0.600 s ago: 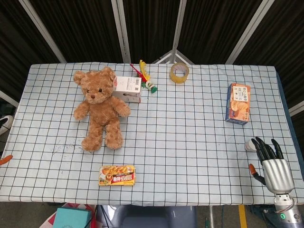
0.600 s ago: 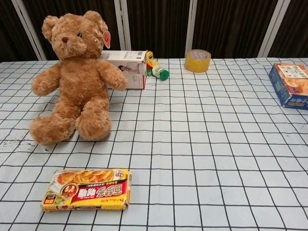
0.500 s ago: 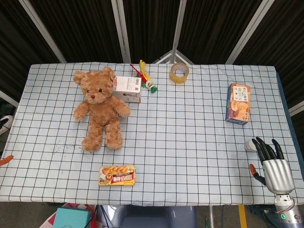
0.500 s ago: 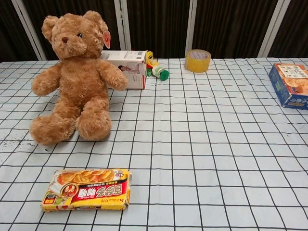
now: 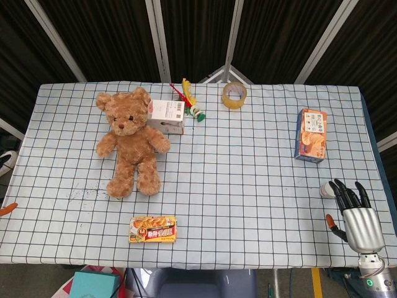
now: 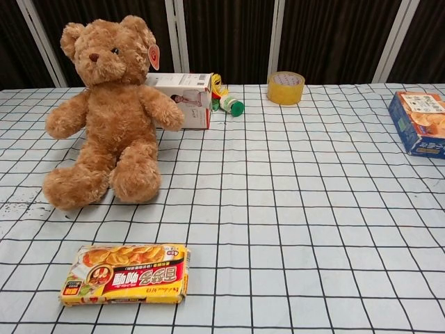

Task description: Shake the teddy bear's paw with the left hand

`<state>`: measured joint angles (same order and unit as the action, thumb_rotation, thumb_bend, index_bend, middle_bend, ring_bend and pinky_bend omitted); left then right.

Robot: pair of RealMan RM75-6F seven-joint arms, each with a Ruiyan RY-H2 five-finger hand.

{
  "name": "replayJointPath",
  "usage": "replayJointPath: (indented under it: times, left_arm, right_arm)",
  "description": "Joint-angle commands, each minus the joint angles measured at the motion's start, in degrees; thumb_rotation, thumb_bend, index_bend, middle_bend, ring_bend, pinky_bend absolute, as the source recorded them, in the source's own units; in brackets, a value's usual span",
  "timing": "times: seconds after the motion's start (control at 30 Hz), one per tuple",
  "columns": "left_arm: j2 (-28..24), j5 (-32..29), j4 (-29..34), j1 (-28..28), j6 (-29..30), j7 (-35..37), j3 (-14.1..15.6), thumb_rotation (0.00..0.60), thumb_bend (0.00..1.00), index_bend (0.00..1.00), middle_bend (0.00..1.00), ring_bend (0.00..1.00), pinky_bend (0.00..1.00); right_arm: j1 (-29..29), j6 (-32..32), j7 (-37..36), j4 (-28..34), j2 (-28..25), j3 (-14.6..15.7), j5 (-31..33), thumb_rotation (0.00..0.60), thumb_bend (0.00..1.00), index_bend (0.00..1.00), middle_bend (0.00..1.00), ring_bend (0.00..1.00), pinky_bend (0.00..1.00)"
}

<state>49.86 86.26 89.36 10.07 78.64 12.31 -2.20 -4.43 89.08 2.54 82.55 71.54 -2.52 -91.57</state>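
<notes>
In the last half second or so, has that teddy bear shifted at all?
No. The teddy bear sits in the same spot, its head beside the white box, in both views.

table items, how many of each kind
teddy bear: 1
boxes: 3, white box, snack box, yellow food packet
tape roll: 1
small toy: 1
small white item: 1
total: 7
</notes>
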Motion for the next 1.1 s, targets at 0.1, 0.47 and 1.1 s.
replayJointPath:
  times: [0.1, 0.47, 1.1]
  left_arm:
    - [0.0, -0.2, -0.1, 0.1, -0.8, 1.1, 0.3, 0.600, 0.19, 0.04, 0.00, 0.00, 0.04]
    - [-1.5, -12.2, 2.7, 9.0, -26.3, 28.0, -2.2, 0.600, 0.19, 0.04, 0.00, 0.00, 0.04]
    - [16.2, -23.0, -15.9, 23.8, -58.7, 51.5, -14.4, 0.600, 0.19, 0.04, 0.00, 0.00, 0.04]
  right_arm:
    - [0.3, 0.3, -0.2, 0.2, -0.1, 0.1, 0.1, 0.600, 0.37, 0.09, 0.12, 0.22, 0.06]
    - [0.2, 0.8, -0.3, 1.0, -0.4, -0.2, -0.4, 0.600, 0.37, 0.09, 0.12, 0.22, 0.06]
    - [-0.7, -1.3, -2.9, 0.6, -0.3, -1.5, 2.5, 0.600, 0.37, 0.09, 0.12, 0.22, 0.06]
